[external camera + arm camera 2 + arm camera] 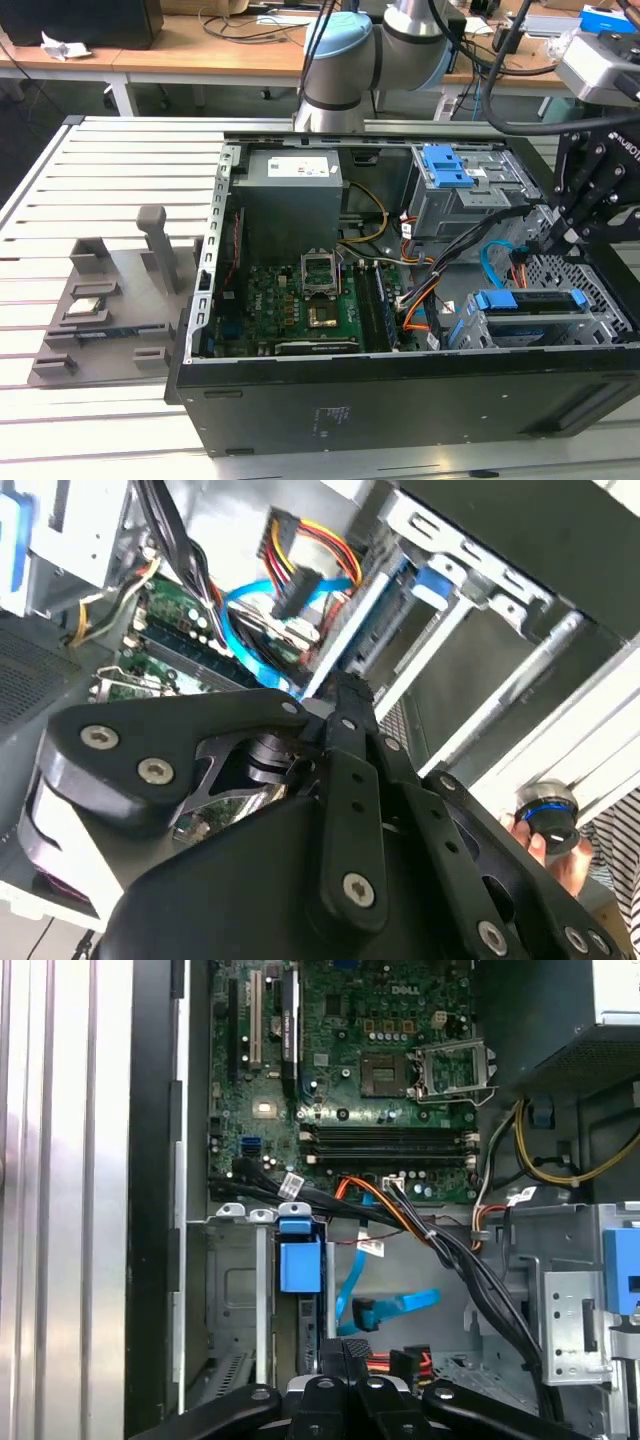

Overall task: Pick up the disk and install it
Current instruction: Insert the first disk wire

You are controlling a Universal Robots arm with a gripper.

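Note:
The disk sits edge-up in the lower drive cage at the front corner of the open computer case, on the exterior view's right, with its bright blue bracket showing on top. In the first wrist view the blue bracket stands in the cage slot, just beyond my fingertips. My gripper hangs slightly above and behind the disk, over the blue and orange cables. Its black fingers meet at the tips in both wrist views, shut with nothing between them.
The case lies open on a slotted metal table. Inside are the motherboard, a power supply, an upper cage with a blue latch and a blue cable. A grey fixture stands on the exterior view's left. A hand holds a knob.

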